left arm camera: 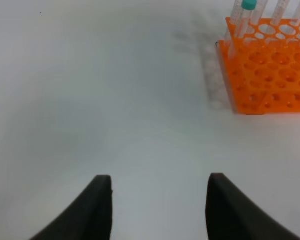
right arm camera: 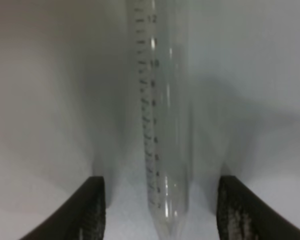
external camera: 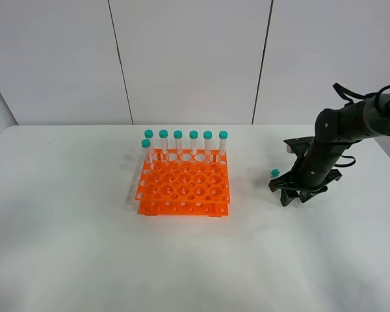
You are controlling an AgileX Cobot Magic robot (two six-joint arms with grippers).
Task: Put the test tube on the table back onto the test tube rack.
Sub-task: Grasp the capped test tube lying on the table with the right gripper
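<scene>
The test tube (right arm camera: 162, 125) lies on the white table (external camera: 84, 247). In the right wrist view its graduated clear body and pointed tip sit between my two fingers. In the high view only its teal cap (external camera: 275, 172) shows, to the right of the rack. My right gripper (external camera: 287, 188) is low over it and open (right arm camera: 160, 184), with a gap on each side of the tube. The orange test tube rack (external camera: 184, 185) stands at the table's middle and holds several teal-capped tubes along its back rows. My left gripper (left arm camera: 160, 179) is open and empty over bare table, and is out of the high view.
The rack's corner (left arm camera: 265, 65) with a capped tube (left arm camera: 242, 20) shows far from the left gripper. The right arm (external camera: 351, 127) reaches in from the right edge. A grey panelled wall stands behind the table.
</scene>
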